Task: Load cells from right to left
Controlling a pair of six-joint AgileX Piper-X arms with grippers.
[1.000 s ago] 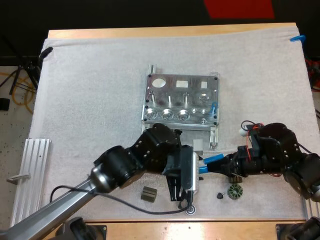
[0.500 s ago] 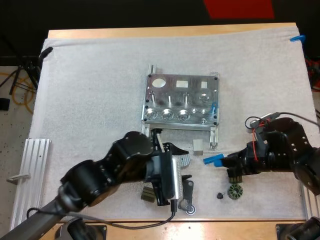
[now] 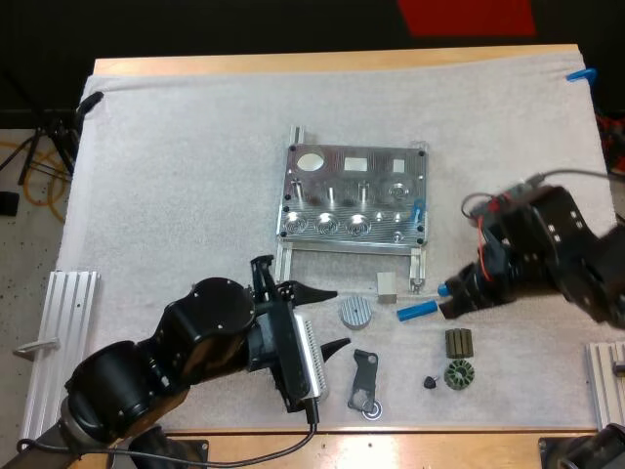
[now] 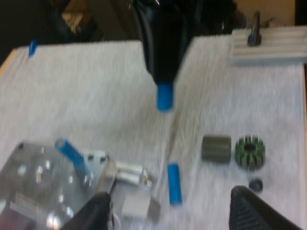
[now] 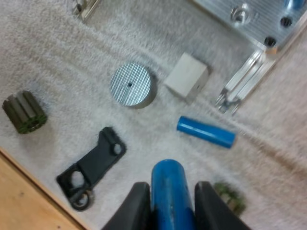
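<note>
The metal fixture [image 3: 356,195] lies mid-mat with one blue cylinder [image 3: 418,209] standing in its right end. My right gripper [image 3: 452,297] hangs right of the fixture's front rails, shut on a second blue cylinder [image 5: 167,184], which sticks out past its fingers [image 4: 164,98]. A third blue cylinder [image 3: 417,311] lies loose on the mat just left of that gripper, also visible from both wrists [image 5: 206,131] [image 4: 175,183]. My left gripper [image 3: 338,319] is open near the front edge, its fingertips [image 4: 98,208] wide apart, facing the loose cylinder.
A ribbed metal disc [image 3: 355,313], a small metal block [image 3: 387,284] and a black bracket [image 3: 363,381] lie in front of the fixture. Dark cylindrical parts [image 3: 458,342] and a toothed ring [image 3: 457,374] sit front right. An aluminium rail [image 3: 59,337] lies far left.
My left arm has drawn back toward the lower left, uncovering the disc and bracket. My right gripper has moved away from the front edge toward the fixture's right side with its cylinder.
</note>
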